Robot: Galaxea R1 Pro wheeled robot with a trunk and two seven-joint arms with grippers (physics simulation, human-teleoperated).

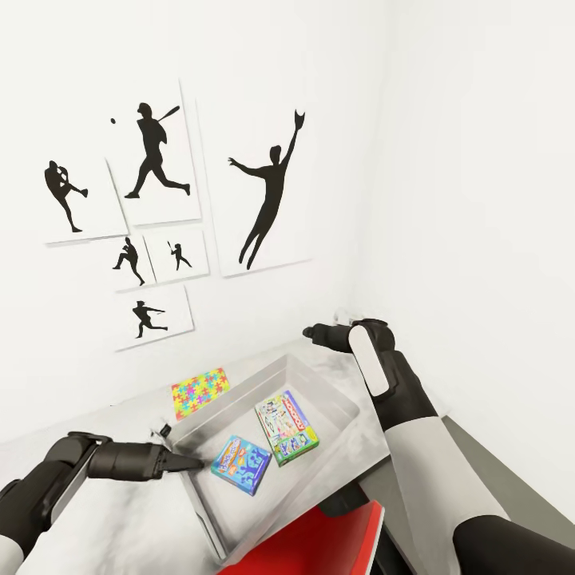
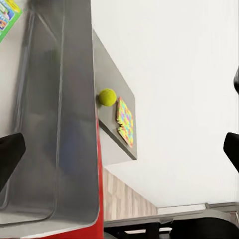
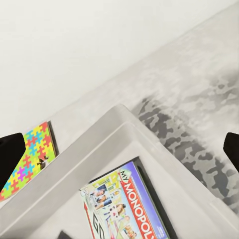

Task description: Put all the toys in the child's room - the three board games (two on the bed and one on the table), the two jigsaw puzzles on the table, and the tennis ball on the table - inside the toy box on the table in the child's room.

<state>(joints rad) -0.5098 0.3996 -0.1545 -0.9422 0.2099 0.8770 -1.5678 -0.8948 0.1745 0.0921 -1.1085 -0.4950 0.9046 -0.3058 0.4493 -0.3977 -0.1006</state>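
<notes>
The see-through toy box (image 1: 343, 403) stands on the light grey table (image 1: 120, 511). Inside it lie two board games: a small blue one (image 1: 241, 463) and a green-edged Monopoly one (image 1: 286, 427), also in the right wrist view (image 3: 124, 209). A jigsaw puzzle (image 1: 200, 391) lies flat on the table behind the box. In the left wrist view the tennis ball (image 2: 107, 96) rests on the table between the box wall (image 2: 59, 124) and the puzzle (image 2: 125, 122). My left gripper (image 1: 190, 461) is open at the box's near-left rim. My right gripper (image 1: 310, 331) hovers open over the far corner, holding nothing.
White walls close the corner behind and to the right of the table, the back one hung with black baseball-player pictures (image 1: 267, 192). A red seat (image 1: 319, 539) sits below the table's front edge. A lower dark grey section (image 1: 495, 471) extends at the right.
</notes>
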